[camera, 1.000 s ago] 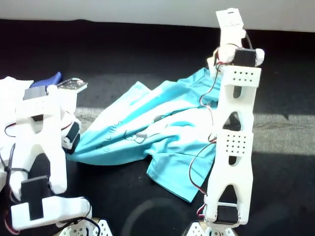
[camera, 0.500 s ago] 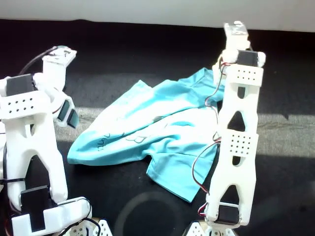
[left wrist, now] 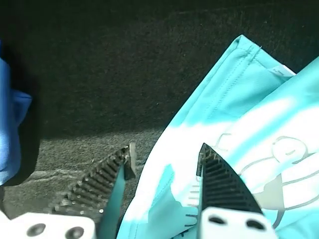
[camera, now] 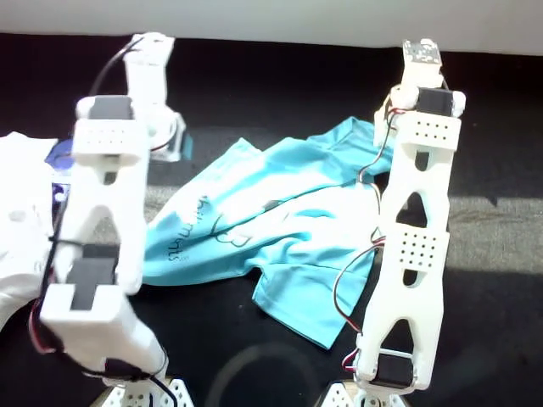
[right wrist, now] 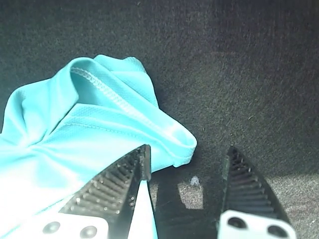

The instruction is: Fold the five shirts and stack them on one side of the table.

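Dark table (camera: 271, 80) bears a teal shirt (camera: 254, 229) crumpled mid-table; it looks light, limp, likely slippery, best pinched at hems or corners; left gripper (left wrist: 167, 149) gapes over its far left edge, right gripper (right wrist: 188, 149) gapes at its far right hem. At left, white cloth (camera: 21, 170) and blue cloth (left wrist: 10, 134) are cut off; five shirts cannot be counted.

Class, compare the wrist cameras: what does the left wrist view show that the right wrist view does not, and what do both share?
Left, not right: a blue cloth at the edge, and pale print on the turquoise shirt. Right, not left: the shirt's stitched hem rolled into a fold. Both: the shirt on the dark table, with the left gripper and the right gripper each open over its edge.
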### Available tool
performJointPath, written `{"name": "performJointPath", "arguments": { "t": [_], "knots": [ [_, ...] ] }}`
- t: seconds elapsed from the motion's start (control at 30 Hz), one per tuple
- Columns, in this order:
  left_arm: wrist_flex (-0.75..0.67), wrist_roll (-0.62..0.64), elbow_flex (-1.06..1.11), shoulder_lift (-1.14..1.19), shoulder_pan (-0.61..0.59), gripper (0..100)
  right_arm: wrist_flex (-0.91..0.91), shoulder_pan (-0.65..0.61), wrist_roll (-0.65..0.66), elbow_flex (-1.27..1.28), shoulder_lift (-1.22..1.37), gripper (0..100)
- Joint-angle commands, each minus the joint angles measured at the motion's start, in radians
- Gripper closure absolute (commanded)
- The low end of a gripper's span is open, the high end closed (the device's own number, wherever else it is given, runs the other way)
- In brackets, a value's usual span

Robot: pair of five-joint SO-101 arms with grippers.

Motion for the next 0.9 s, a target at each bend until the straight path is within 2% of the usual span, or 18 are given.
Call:
{"name": "performJointPath", "arguments": {
  "t": [0.0,0.23,0.43,0.67,0.87],
  "knots": [
    [0.034,0.110,-0.278,0.193,0.074,79,0.027,0.005,-0.009,-0.036,-0.048,76.3],
    [0.077,0.222,-0.696,0.559,0.139,79,0.053,0.005,-0.009,-0.036,-0.048,76.3],
    [0.075,0.233,-0.980,0.802,0.154,79,0.053,0.005,-0.009,-0.036,-0.053,76.3],
    [0.075,0.230,-1.176,0.986,0.197,79,0.053,0.005,-0.009,-0.036,-0.048,76.3],
    [0.077,0.230,-1.224,1.040,0.231,80,0.053,0.005,-0.009,-0.036,-0.048,76.3]
  ]
}}
